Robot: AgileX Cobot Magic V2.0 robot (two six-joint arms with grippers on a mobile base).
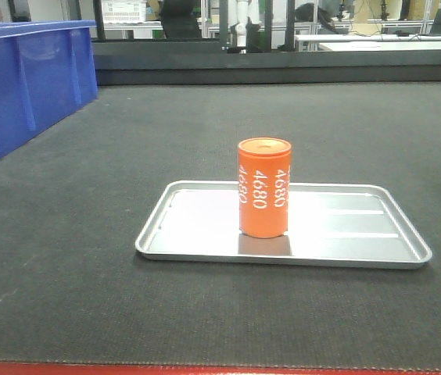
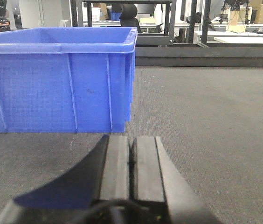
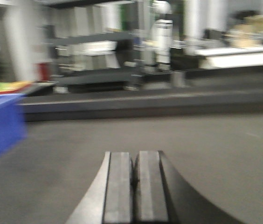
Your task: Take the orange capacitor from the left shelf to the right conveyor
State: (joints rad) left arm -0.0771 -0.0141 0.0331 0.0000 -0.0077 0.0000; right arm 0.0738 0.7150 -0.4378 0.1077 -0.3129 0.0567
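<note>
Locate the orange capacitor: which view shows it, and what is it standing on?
The front-facing view shows the orange capacitor upright near the frame's centre, standing on the silver tray that lies on the dark belt, with the blue bin far to its left.

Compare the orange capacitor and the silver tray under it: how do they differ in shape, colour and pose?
The orange capacitor is an upright cylinder, while the silver tray is a flat, shallow rectangle with a raised rim. The capacitor is matte bright orange with white "4680" print; the tray is plain shiny metal. The capacitor stands on the tray, and the tray lies directly on the dark belt. Neither is touched by a pincer.
</note>
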